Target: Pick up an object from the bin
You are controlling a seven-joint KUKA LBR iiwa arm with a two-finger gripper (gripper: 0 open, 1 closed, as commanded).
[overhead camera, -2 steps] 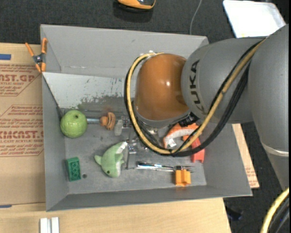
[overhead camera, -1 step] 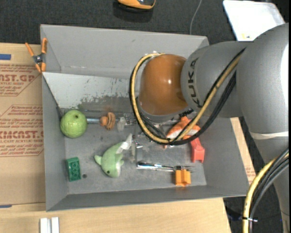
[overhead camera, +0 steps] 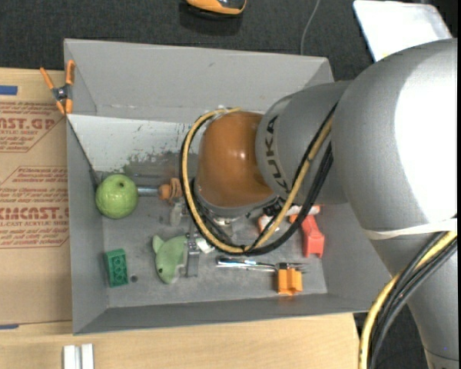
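Note:
My gripper reaches down from under the orange cover into the front middle of the bin. It stands right against the right side of a pale green soft toy that lies on the bin floor. Whether it has hold of the toy is hidden from me. Just right of the gripper lies a thin metal rod that ends in an orange clamp-like piece. A small orange-brown piece with a grey handle lies behind the toy, near the arm's cables.
A green apple sits at the left by the sloping wall. A dark green toy brick lies in the front left corner. A red block rests at the right, partly under the arm.

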